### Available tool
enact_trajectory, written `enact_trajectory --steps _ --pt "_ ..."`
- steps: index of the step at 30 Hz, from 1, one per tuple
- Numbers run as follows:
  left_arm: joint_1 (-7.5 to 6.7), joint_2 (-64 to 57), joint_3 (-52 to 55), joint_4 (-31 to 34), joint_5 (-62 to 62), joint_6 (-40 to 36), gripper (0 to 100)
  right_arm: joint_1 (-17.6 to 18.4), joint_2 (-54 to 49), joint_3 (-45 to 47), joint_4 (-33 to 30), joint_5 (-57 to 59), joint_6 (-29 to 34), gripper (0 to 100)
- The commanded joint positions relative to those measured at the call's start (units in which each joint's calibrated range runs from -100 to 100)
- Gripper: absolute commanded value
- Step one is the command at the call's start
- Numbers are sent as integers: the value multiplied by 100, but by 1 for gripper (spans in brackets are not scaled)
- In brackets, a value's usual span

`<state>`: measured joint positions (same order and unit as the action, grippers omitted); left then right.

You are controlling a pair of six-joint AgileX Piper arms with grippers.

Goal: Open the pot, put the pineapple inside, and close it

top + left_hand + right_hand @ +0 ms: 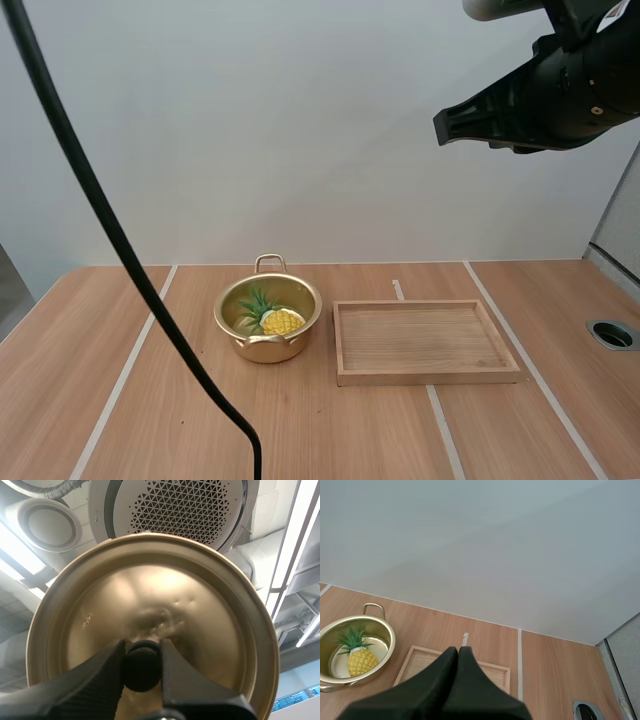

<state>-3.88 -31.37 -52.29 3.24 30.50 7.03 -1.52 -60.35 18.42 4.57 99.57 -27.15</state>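
Pineapple (281, 321) sat in open pot (247, 345) on counter (330, 430). Left gripper (142, 647) fingers pinched black knob (142, 667) of lid (165, 590), lid off pot. Lid prob. thin metal: light, stiff, slick; knob = best hold. Right gripper (458, 652) fingers closed, empty.

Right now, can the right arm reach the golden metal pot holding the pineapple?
Probably yes: the pot stands open with nothing above it, and the shut right gripper hangs high, free of obstacles.
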Motion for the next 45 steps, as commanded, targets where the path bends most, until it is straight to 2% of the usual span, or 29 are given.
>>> enact_trajectory --steps 1,4,10,15,19,27,45 --pt "-14 4 -25 42 -130 -60 0 -23 -65 5 384 43 -406 0" --pt "-14 4 -25 42 -130 -60 0 -23 -83 54 751 43 -728 0" --pt "-14 4 -25 42 -130 -60 0 -23 -300 899 430 43 -1002 0" --pt "-14 4 -25 42 -130 -60 0 -23 -633 1874 588 43 -1237 0" --pt "-14 4 -25 42 -130 -60 0 -23 -885 2260 624 43 -1335 0" --pt "-14 4 -25 42 -130 -60 0 -23 -1029 2321 802 43 -1167 0" --pt "-14 4 -25 42 -130 -60 0 -23 -1029 2321 790 43 -1156 0"
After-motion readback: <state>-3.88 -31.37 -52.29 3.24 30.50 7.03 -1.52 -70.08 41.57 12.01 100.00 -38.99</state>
